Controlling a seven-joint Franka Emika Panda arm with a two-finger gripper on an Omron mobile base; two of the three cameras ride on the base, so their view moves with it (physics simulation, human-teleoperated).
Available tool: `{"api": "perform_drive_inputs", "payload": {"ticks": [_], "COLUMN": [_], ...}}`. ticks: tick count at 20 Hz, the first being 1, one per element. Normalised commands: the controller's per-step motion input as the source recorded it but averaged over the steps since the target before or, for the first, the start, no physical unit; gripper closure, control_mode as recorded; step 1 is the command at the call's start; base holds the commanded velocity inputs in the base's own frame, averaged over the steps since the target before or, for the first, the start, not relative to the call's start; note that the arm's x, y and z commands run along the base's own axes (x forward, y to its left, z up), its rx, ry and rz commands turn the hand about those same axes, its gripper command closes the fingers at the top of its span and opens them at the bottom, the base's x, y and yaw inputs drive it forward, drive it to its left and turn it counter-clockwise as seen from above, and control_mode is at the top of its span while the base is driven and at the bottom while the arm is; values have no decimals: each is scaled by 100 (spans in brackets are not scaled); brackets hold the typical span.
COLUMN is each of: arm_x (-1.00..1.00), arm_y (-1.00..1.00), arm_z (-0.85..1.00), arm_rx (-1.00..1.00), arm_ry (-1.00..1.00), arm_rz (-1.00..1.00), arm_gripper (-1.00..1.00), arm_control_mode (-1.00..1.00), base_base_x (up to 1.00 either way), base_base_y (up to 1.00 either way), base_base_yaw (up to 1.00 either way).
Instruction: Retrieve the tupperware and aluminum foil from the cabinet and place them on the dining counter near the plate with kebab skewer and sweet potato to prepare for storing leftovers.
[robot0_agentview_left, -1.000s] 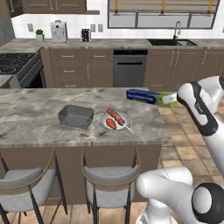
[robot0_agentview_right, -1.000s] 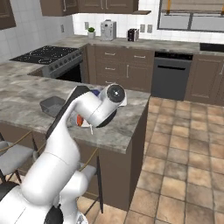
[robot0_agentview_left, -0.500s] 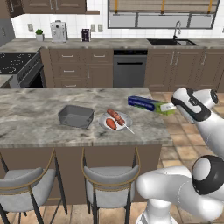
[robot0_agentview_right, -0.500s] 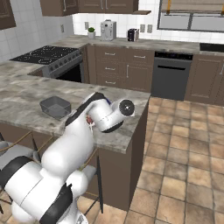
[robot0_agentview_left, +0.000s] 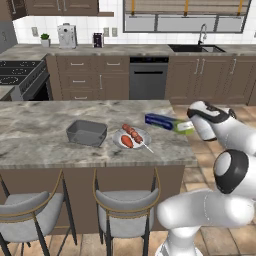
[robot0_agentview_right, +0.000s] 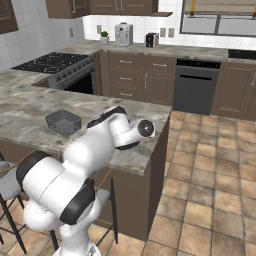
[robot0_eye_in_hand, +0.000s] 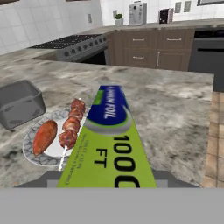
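Note:
My gripper is shut on the green end of the aluminum foil, a long blue box held level, low over the right end of the dining counter. In the hand view the aluminum foil runs straight away from me. Just left of it is the white plate with the kebab skewer and the sweet potato. The hand view also has the kebab skewer and sweet potato. Left of the plate stands the grey tupperware. I cannot tell whether the box touches the stone.
Two grey stools stand at the counter's near side. A dishwasher and sink line the back wall, the sink under a window; the stove is at the left side. Tiled floor lies right of the island.
The arm has swung down and slightly left, carrying the foil box lower toward the counter beside the plate. Plate and tub have not moved.

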Motion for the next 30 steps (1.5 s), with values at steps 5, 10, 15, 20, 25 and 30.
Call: {"api": "perform_drive_inputs", "payload": {"ticks": [5, 10, 15, 20, 25, 30], "arm_x": [47, 50, 45, 26, 9, 0], "arm_y": [0, 0, 0, 0, 0, 0], "arm_z": [-39, -36, -42, -50, -29, 60], "arm_rx": [0, 0, 0, 0, 0, 0], "arm_ry": [0, 0, 0, 0, 0, 0], "arm_rz": [-2, -2, -2, -2, -4, -6], "arm_gripper": [100, 100, 100, 100, -100, -100], "arm_control_mode": [-100, -100, -100, -100, -100, -100], "base_base_x": [0, 0, 0, 0, 0, 0], "base_base_y": [0, 0, 0, 0, 0, 0], "base_base_yaw": [0, 0, 0, 0, 0, 0]}}
